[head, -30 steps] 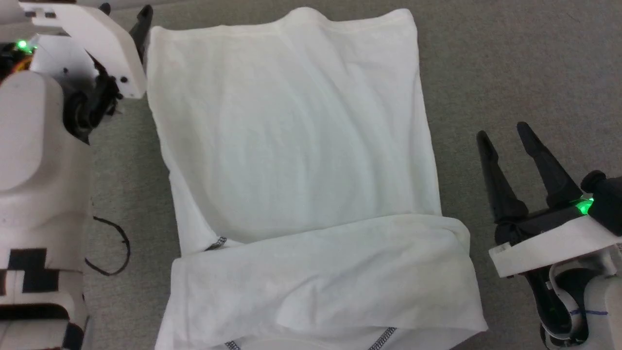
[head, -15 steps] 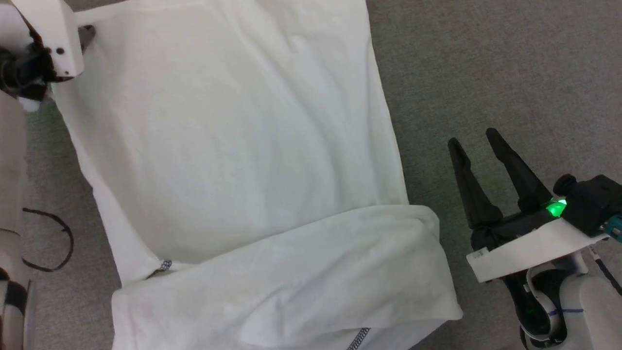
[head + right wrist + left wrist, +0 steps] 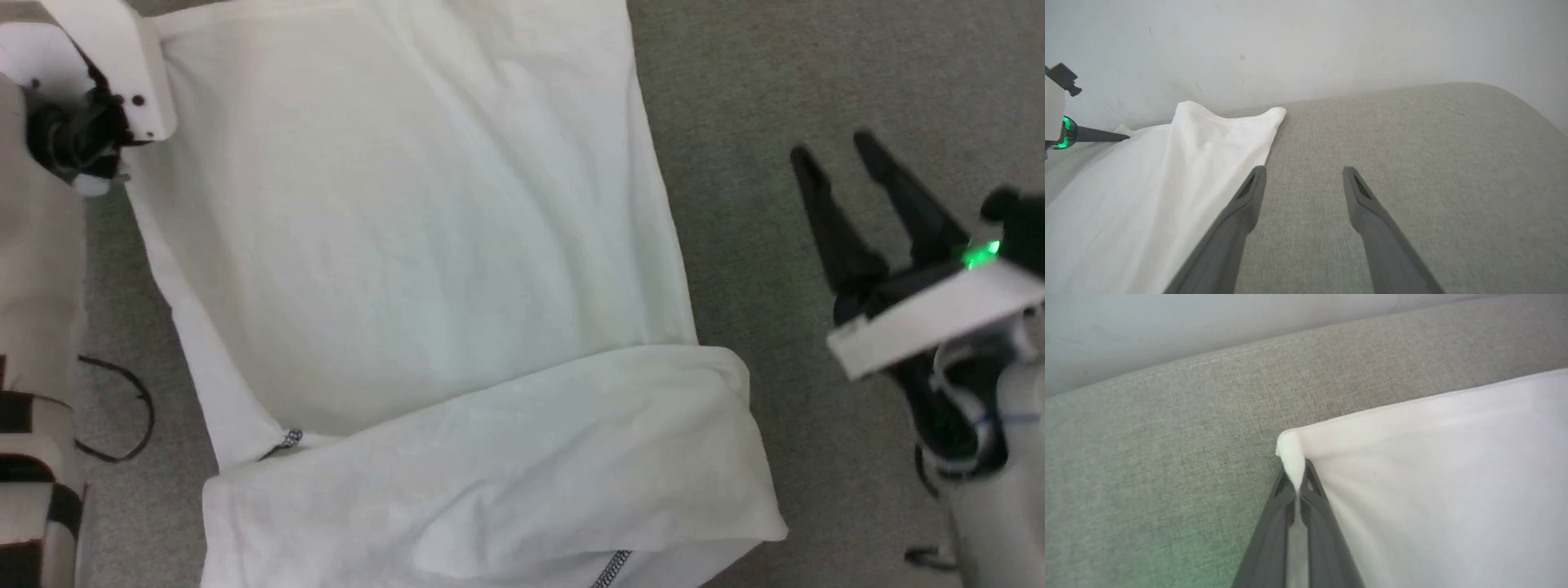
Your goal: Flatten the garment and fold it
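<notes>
Garment (image 3: pixel 1433 477) cloth is nipped at one corner by the left pincer (image 3: pixel 1299 479). Its two dark fingers are pressed together, and a small peak of white fabric stands above the tips. The head view hides that grip behind the white wrist housing (image 3: pixel 122 73). The right wrist view catches the same pincer (image 3: pixel 1124 137) from the side, a dark finger meeting the far left corner of the cloth.

The right pincer (image 3: pixel 833 145) has its fingers spread apart and holds nothing. From the head it hangs over bare grey upholstery (image 3: pixel 816 49), clear of the garment's (image 3: pixel 424 245) right edge. In its own view one finger (image 3: pixel 1241 204) overlaps that edge, so contact cannot be judged there.

The garment lies spread on the upholstery with its long axis running near to far, the far end leaning slightly toward the robot's left. At the near end a folded-over band lies crosswise, with grey stitching (image 3: pixel 287 441) showing at its left. A pale wall (image 3: pixel 1306 49) rises behind the upholstery.
</notes>
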### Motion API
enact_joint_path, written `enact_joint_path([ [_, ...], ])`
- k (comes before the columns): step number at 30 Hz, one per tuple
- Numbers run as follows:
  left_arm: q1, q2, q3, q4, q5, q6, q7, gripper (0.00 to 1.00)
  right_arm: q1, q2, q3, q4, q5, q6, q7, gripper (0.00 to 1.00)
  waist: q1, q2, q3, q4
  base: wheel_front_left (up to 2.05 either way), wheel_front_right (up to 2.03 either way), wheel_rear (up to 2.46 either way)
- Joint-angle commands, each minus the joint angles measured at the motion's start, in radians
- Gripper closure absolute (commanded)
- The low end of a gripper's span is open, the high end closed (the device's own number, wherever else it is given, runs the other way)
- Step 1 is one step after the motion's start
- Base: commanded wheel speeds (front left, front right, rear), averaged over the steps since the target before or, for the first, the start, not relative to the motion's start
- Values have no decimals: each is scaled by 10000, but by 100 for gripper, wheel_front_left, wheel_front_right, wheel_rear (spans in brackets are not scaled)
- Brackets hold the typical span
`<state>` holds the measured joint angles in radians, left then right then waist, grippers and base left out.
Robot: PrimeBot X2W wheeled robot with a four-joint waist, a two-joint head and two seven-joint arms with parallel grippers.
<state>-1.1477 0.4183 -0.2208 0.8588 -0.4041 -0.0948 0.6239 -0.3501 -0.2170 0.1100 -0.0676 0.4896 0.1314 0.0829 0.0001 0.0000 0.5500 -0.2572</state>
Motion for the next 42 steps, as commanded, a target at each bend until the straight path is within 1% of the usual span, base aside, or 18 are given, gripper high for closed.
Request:
enact_joint_path([
  [1, 750, -91, -136, 414, 131, 106, 100, 100, -317, -39, 12, 69, 106, -7, 49, 0, -1, 0, -43, 203, 0, 0, 0],
  [4, 476, -256, -208, 352, 198, 119, -517, 100, -1717, -402, 232, 1110, 692, -7, 689, 0, -1, 0, 13, 601, 0, 0, 0],
  [8, -42, -619, -385, 176, 230, 5, -1238, 100, -3687, -832, 651, 2857, 1470, -7, 1773, 0, -1, 0, 234, 1277, 0, 0, 0],
  [13, -616, -1127, -702, -147, 201, -177, -2013, 100, -5889, -1104, 1275, 4967, 2125, -7, 3134, 0, -1, 0, 652, 2060, 0, 0, 0],
  [15, -823, -1293, -935, -293, 236, -242, -2258, 100, -6640, -1302, 1630, 5686, 2065, -7, 3464, 0, -1, 0, 860, 2355, 0, 0, 0],
  [20, -1158, -1558, -1374, -644, 150, -324, -2750, 100, -8095, -1474, 2138, 7493, 1857, -7, 3972, 0, -1, 0, 1287, 2881, 0, 0, 0],
  [25, -1302, -1593, -1889, -980, 48, -350, -3022, 100, -8937, -1428, 2706, 8942, 1689, -7, 4552, 0, -1, 0, 1550, 3099, 0, 0, 0],
  [27, -1287, -1586, -2075, -1086, -71, -353, -3107, 100, -9032, -1412, 3073, 9471, 1683, -7, 5188, 0, -1, 0, 1571, 3114, 0, 0, 0],
  [28, -1277, -1563, -2157, -1121, -125, -354, -3150, 100, -9047, -1387, 3226, 9707, 1733, -7, 5592, 46, -1, 0, 1562, 3107, 0, 0, 0],
  [29, -1267, -1528, -2227, -1132, -168, -355, -3183, 100, -9065, -1377, 3365, 9915, 1750, -7, 5972, 71, -1, 0, 1538, 3089, 0, 0, 0],
  [30, -1262, -1491, -2285, -1129, -213, -355, -3205, 100, -9088, -1374, 3515, 10084, 1751, -7, 6352, 100, -1, 0, 1514, 3066, 0, 0, 0],
  [32, -1252, -1411, -2369, -1100, -315, -356, -3263, 100, -9139, -1348, 3769, 10252, 1782, -7, 6954, 100, -1, 0, 1431, 3007, 0, 0, 0],
  [33, -1258, -1362, -2401, -1078, -361, -356, -3290, 100, -9199, -1363, 3888, 10187, 1767, -7, 7026, 100, -1, 0, 1389, 2976, 0, 0, 0],
  [35, -1268, -1267, -2436, -1020, -459, -357, -3360, 100, -9331, -1459, 4051, 9902, 1731, -7, 6780, 100, -1, 0, 1275, 2920, 0, 0, 0],
  [37, -1274, -1159, -2439, -954, -501, -357, -3531, 100, -9474, -1618, 4084, 9555, 1698, -7, 6153, 100, -1, 0, 1109, 2879, 0, 0, 0],
  [42, -1399, -806, -2551, -861, -159, -308, -4414, 100, -9841, -2090, 3700, 8978, 1315, -7, 3557, 100, -1, 0, 513, 2794, 0, 0, 0],
])
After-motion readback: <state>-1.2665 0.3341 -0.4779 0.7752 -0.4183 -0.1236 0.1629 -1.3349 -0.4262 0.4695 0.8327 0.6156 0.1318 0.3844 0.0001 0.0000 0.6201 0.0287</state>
